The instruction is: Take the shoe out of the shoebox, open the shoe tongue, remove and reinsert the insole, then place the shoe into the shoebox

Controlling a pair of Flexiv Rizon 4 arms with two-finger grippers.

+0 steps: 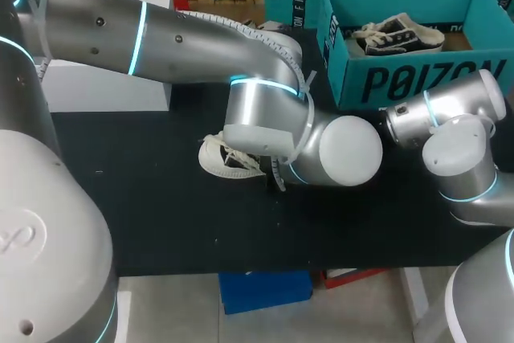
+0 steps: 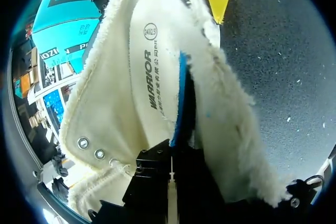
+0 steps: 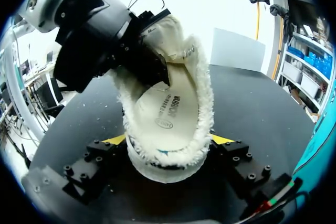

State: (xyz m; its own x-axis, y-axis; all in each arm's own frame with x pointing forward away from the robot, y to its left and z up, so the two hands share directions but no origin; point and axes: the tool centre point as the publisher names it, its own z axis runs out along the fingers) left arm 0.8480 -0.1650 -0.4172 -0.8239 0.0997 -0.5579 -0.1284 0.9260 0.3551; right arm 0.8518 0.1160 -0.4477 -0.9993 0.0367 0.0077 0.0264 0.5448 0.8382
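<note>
White fleece-lined shoe (image 3: pixel 173 121) held between the two hands over the black counter (image 1: pixel 161 206), outside the teal cardboard shoebox (image 1: pixel 418 78).

Right hand (image 3: pixel 168 145): the shoe sits directly between its fingers. One yellow fingertip (image 3: pixel 113 140) presses each side of the shoe's lower end, so the hand is clamped on the shoe. The shoe's opening faces back toward this hand's wrist, showing the white printed insole (image 3: pixel 170 111) lying inside.

Left hand (image 3: pixel 152 64): it enters the shoe's opening from the far end, opposite the right hand, and its black body covers the upper rim of the fleece collar. In its own wrist view the fleece walls rise on both sides of the hand, the insole runs ahead of it, and a blue edge beside the insole leads back to the hand. This hand is closed, its tips buried in the lining. One yellow tip of the right hand shows beyond the shoe's far end.

The shoebox stands well apart from both hands, past the shoe. It holds a black-and-white laced sneaker (image 1: pixel 397 35).
</note>
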